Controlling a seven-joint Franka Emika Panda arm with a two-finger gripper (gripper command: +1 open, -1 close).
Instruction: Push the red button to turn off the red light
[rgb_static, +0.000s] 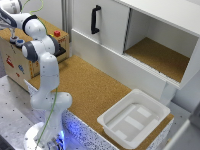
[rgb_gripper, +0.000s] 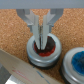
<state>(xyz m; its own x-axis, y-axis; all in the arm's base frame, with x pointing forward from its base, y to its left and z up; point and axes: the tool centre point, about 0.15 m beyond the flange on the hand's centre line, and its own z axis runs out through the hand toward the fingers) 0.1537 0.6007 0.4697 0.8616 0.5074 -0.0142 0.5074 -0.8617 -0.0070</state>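
Cork surface (rgb_static: 95, 90) everywhere, and your arm (rgb_static: 42, 60) folds back toward the exterior view's left, so the gripper's right at the frame's edge there. Wrist view saves you: gripper (rgb_gripper: 42, 44) is pinched narrow, tips right on the red button (rgb_gripper: 45, 50). Blue button (rgb_gripper: 75, 61) sits just beside it, cut off at the edge.

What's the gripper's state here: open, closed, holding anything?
Gripper: closed, fingertips together, holding nothing, tips down on the red button beside the blue button.
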